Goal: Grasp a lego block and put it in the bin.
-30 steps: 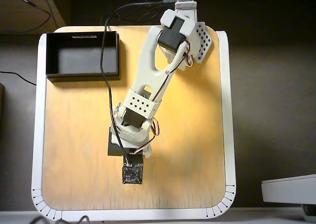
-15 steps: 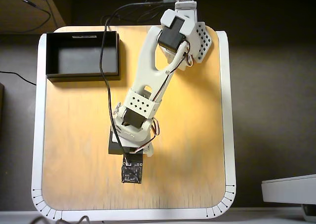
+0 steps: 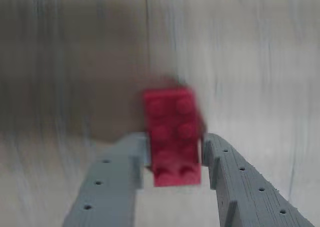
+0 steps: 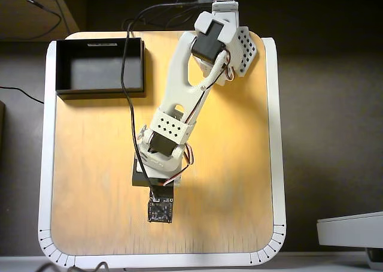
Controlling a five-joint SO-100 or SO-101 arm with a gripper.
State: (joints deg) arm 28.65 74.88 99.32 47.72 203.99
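In the wrist view the red lego block (image 3: 173, 136) sits studs up between my two grey fingers (image 3: 112, 179). My gripper (image 3: 175, 148) is shut on it, with a finger pressed against each long side. The surface behind is blurred, so I cannot tell the block's height above the table. In the overhead view the arm (image 4: 179, 104) reaches toward the table's near middle. The wrist and its camera board (image 4: 160, 211) cover the gripper and the block there. The black bin (image 4: 96, 65) stands at the far left corner, with nothing in it, well away from the wrist.
The wooden tabletop (image 4: 90, 164) has a raised white rim (image 4: 44, 164). A black cable (image 4: 127, 74) runs from the back past the bin's right wall down to the wrist. The arm's base (image 4: 224, 20) stands at the far edge. A grey-white object (image 4: 350, 229) lies off the table at lower right.
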